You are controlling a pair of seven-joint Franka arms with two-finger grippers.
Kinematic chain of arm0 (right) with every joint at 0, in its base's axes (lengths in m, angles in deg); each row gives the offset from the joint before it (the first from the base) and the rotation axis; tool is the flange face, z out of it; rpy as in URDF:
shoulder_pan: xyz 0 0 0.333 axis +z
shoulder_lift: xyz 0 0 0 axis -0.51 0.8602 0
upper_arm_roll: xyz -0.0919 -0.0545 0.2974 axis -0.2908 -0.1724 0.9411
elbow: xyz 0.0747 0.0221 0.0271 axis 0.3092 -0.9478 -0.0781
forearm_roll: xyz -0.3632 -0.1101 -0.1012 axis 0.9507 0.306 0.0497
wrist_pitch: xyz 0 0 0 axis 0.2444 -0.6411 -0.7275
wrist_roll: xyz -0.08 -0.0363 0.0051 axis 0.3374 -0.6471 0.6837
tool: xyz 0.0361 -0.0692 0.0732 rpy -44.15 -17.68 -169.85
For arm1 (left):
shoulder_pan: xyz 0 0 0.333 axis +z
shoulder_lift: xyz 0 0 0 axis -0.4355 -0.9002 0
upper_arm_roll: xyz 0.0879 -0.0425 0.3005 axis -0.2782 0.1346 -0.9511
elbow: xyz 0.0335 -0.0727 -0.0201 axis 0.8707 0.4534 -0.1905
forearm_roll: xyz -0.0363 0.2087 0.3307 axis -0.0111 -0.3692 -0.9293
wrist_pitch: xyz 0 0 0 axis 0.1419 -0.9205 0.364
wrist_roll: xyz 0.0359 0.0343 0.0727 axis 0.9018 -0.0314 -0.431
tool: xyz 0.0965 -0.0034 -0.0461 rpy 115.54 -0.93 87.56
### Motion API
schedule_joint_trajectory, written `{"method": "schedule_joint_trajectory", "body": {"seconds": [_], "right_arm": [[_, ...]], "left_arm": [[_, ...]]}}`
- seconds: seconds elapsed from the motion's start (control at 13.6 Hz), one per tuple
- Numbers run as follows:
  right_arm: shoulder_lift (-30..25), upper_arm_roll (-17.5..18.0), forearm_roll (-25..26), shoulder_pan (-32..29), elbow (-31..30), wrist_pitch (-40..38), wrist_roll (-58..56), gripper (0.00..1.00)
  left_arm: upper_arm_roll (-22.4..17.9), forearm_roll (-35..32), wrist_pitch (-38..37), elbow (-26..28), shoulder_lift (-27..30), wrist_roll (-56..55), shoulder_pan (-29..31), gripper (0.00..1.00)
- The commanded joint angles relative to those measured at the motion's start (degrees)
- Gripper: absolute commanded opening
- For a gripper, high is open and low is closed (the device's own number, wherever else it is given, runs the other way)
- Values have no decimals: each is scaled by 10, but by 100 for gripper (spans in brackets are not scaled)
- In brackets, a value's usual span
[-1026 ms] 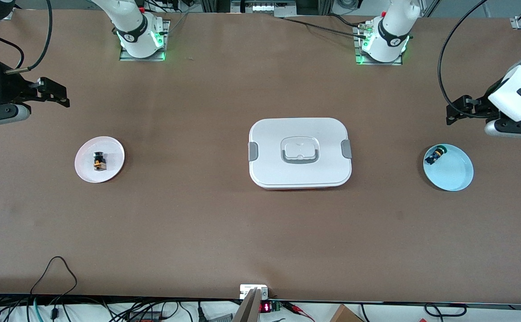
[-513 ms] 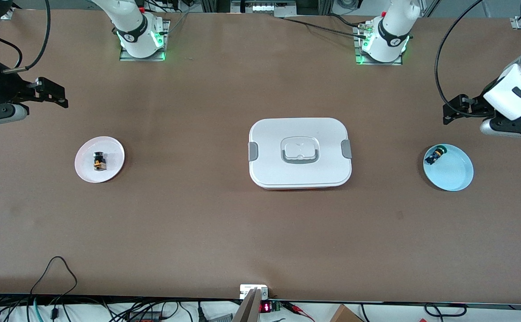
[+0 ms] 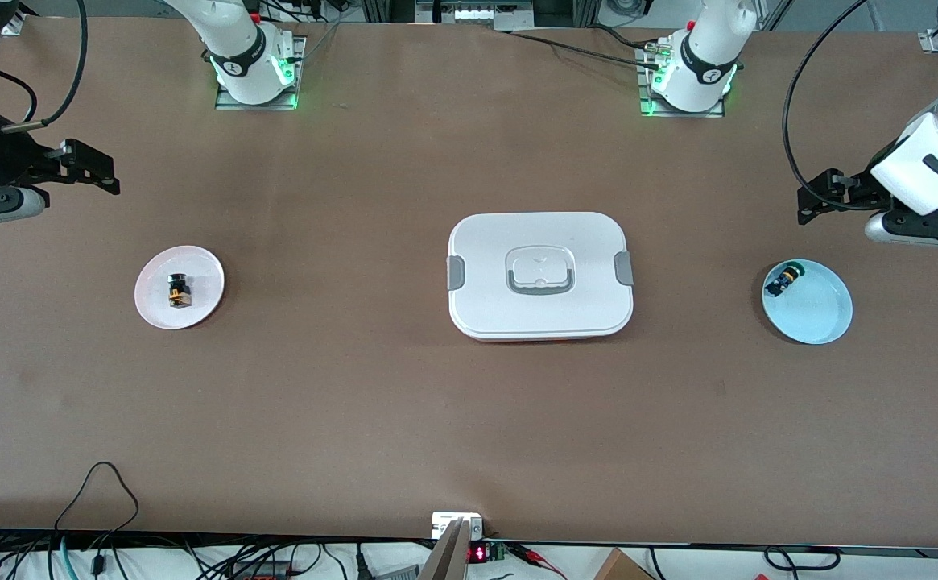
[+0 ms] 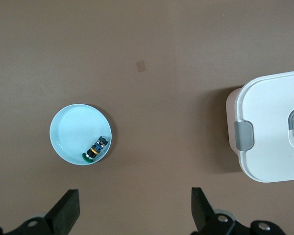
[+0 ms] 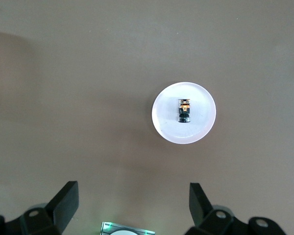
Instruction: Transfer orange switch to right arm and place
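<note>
Nothing is grasped yet: the orange switch lies on the pink plate at the right arm's end of the bench, both the left hand and the right hand hang released, so a descent onto it comes next.

Left hand and right hand hover open, empty, well apart.

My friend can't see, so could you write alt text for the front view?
An orange switch lies on a pink plate at the right arm's end; a closed white box sits mid-table. Both the right gripper and left gripper hover open.
</note>
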Motion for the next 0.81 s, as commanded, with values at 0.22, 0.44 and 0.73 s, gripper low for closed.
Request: {"method": "schedule_joint_trajectory", "body": {"seconds": [0.22, 0.44, 0.73], "right_arm": [[5, -1, 1, -1, 14, -7, -9, 100], [5, -2, 1, -1, 14, -7, -9, 100], [6, -2, 1, -1, 14, -6, -9, 100]], "left_arm": [[2, 4, -4, -17, -9, 1, -1, 100], [11, 4, -4, -18, -9, 0, -2, 100], [11, 4, -4, -18, -9, 0, 0, 100]]}}
